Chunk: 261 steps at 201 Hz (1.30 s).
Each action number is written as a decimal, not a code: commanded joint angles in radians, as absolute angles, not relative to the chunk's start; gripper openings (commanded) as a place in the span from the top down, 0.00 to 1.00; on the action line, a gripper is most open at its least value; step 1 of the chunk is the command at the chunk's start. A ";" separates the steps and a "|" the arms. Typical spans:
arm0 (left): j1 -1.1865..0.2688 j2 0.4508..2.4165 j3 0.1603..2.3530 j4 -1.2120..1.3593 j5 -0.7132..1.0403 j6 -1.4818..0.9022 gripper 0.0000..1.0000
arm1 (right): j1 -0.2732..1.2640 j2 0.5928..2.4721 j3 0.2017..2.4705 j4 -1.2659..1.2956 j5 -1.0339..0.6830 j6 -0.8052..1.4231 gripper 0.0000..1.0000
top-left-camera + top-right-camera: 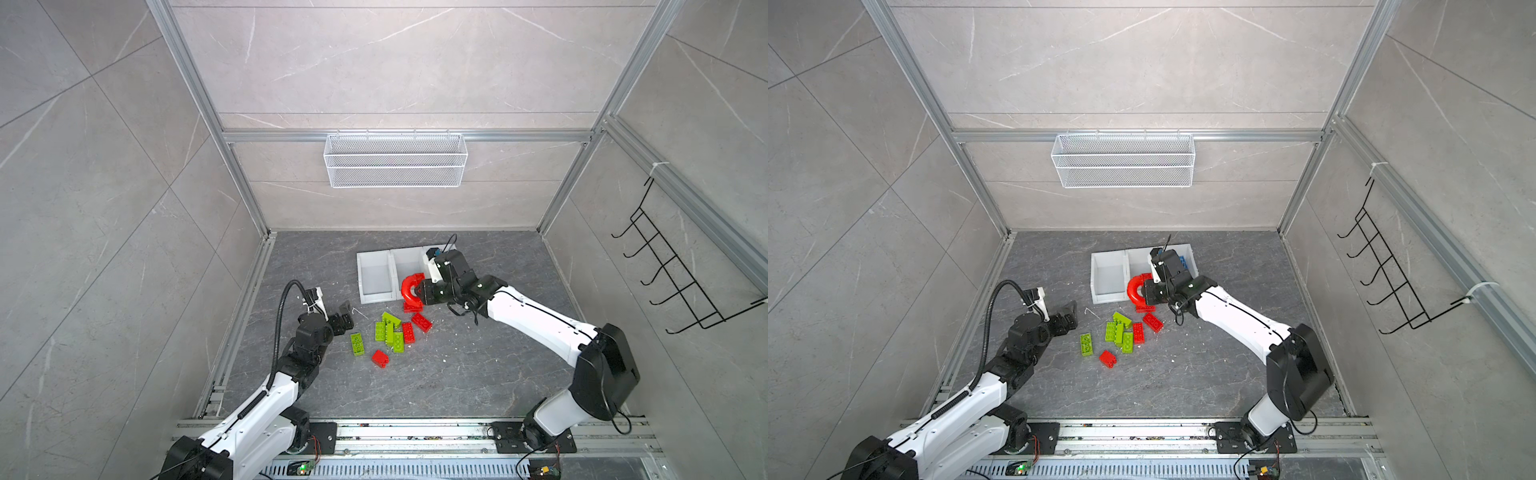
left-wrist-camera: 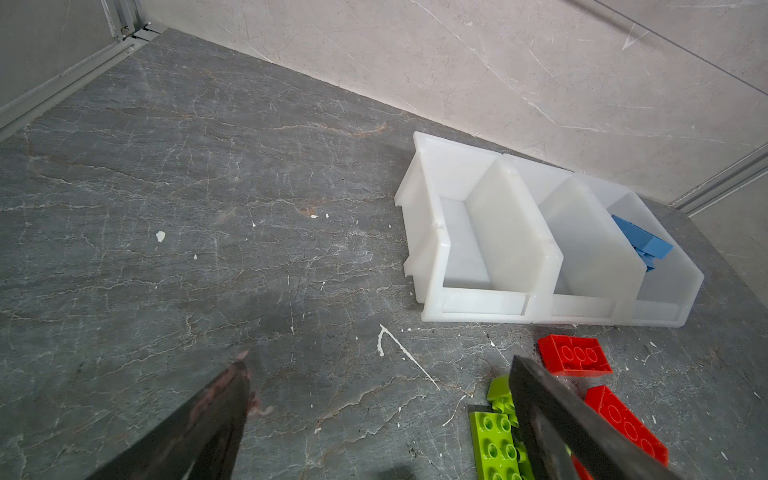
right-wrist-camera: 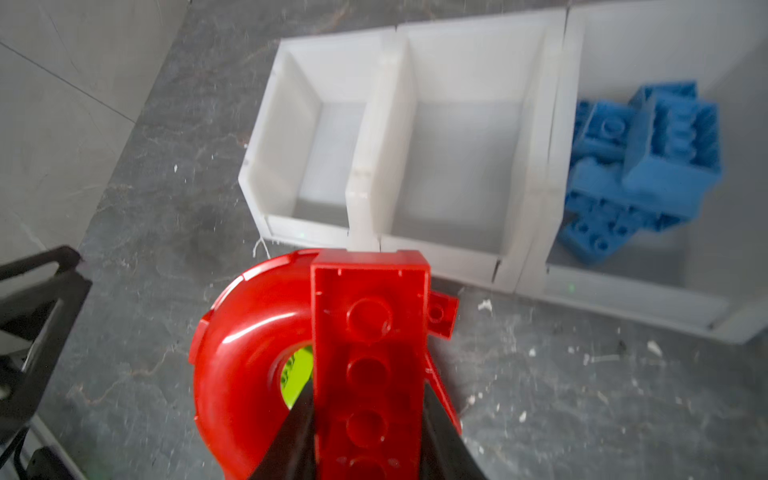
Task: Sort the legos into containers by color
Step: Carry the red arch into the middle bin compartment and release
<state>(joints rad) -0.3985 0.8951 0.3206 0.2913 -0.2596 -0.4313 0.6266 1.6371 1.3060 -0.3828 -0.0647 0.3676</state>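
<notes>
My right gripper point(image 3: 368, 401) is shut on the red arch piece point(image 1: 410, 286), holding its straight studded bar point(image 3: 370, 332) above the floor, just in front of the middle one of the three joined white containers point(image 3: 453, 245). Several blue legos point(image 3: 648, 166) lie in the right container. The left container point(image 2: 432, 249) and the middle one hold nothing that I can see. Loose green legos point(image 1: 389, 330) and red legos point(image 1: 421, 321) lie on the floor in front of the containers. My left gripper point(image 2: 378, 365) is open and empty, left of the pile, near a green brick point(image 1: 357, 344).
A white wire mesh basket point(image 1: 395, 160) hangs on the back wall. A black wire hook rack point(image 1: 673, 274) hangs on the right wall. Aluminium frame rails run along the floor's edges. White flecks dot the dark stone floor point(image 2: 208, 208).
</notes>
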 commanded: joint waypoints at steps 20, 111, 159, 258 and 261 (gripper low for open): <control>-0.392 0.875 0.341 0.304 -0.263 -0.425 0.00 | 0.561 1.845 1.546 -0.459 -0.046 0.285 0.84; -0.392 0.861 0.336 0.306 -0.283 -0.416 0.01 | 0.525 2.092 1.715 -0.456 -0.012 0.273 0.84; -0.392 0.872 0.340 0.306 -0.278 -0.416 0.01 | 0.523 2.160 1.772 -0.483 -0.002 0.269 0.79; -0.392 0.862 0.337 0.302 -0.280 -0.416 0.01 | 0.523 2.192 1.907 -0.612 0.013 0.242 0.49; -0.391 0.862 0.337 0.302 -0.281 -0.414 0.01 | 0.523 2.189 1.910 -0.617 0.012 0.241 0.48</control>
<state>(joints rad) -0.3985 0.8738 0.3206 0.2832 -0.2626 -0.4305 0.5186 2.1880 1.8614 -0.5507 0.0010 0.2630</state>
